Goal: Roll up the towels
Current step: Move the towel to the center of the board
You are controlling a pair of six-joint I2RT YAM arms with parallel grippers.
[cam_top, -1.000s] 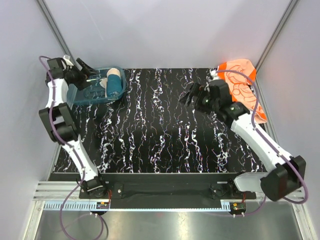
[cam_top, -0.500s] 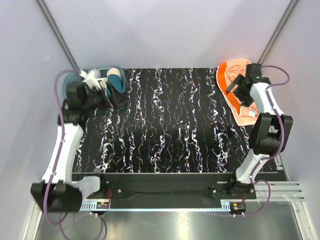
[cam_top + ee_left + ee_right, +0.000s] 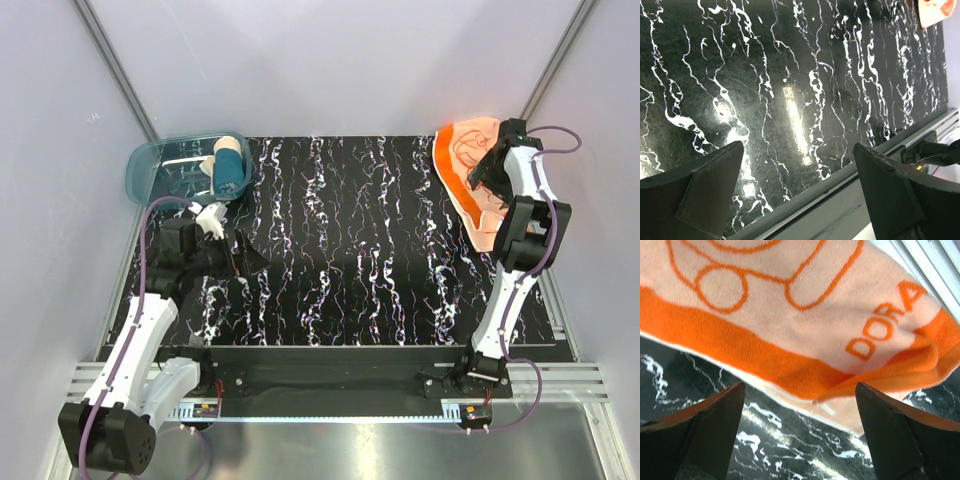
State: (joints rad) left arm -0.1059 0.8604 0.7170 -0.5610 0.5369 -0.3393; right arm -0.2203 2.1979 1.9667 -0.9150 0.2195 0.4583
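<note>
Lettering reads DORA, orange on the pale face of the orange towel, which lies at the far right corner of the table. My right gripper hangs over it, jaws wide, holding nothing. The teal towel sits rolled in the tub, far left. My left gripper gapes empty over black, white-veined tabletop. Pale walls surround us.

Terry-cloth orange towel, glossy tbl
</note>
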